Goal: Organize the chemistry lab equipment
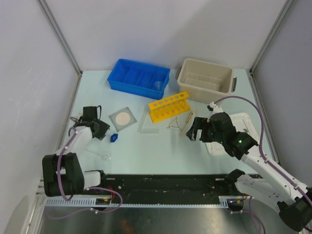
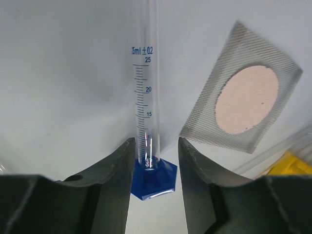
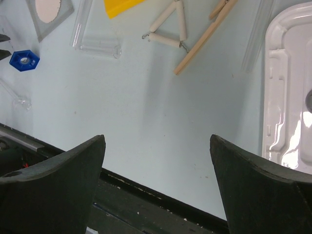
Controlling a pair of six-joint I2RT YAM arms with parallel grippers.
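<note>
Table from above: we see the left tool beside a blue base, the right tool beside the wooden clamp stick. Left wrist alone reveals a graduated cylinder joined to that base, fingers flanking it; pinching or not, we cannot tell. Right wrist: fingers spread wide, empty.

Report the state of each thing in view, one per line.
Beige tub, open and empty.
White lid, off, lying flat.
Yellow rack, holes empty.
Gauze, lying flat.
Graduated cylinder, base between the left fingers, grip unclear.
Right fingers, wide apart, holding nothing.
</note>
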